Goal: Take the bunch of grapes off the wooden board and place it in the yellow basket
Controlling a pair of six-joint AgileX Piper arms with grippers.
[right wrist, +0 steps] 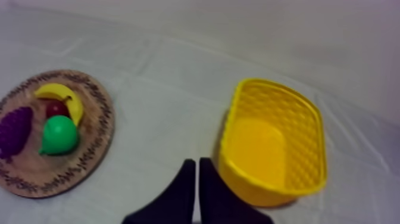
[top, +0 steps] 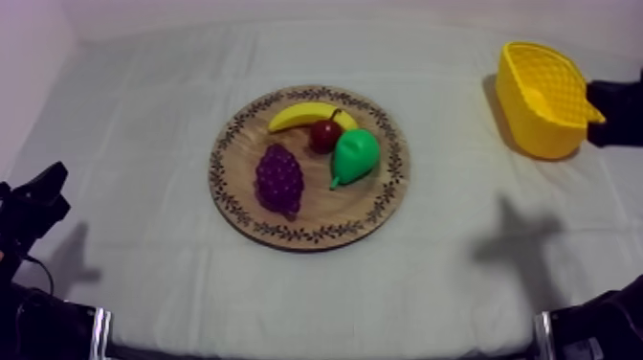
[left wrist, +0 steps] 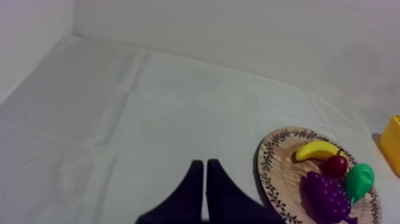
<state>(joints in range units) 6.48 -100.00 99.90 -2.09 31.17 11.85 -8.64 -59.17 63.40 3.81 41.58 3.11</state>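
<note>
A grey-white cloth [top: 144, 144] covers the whole table [top: 316, 306], marked by faint fold creases. A plain pale wall [left wrist: 238, 36] rises behind its far edge and another [left wrist: 30, 36] at one side. The light is soft, and two blurred shadows [top: 517, 239] lie on the cloth.

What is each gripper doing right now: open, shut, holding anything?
Left gripper: shut, holding nothing.
Right gripper: shut, holding nothing.
</note>
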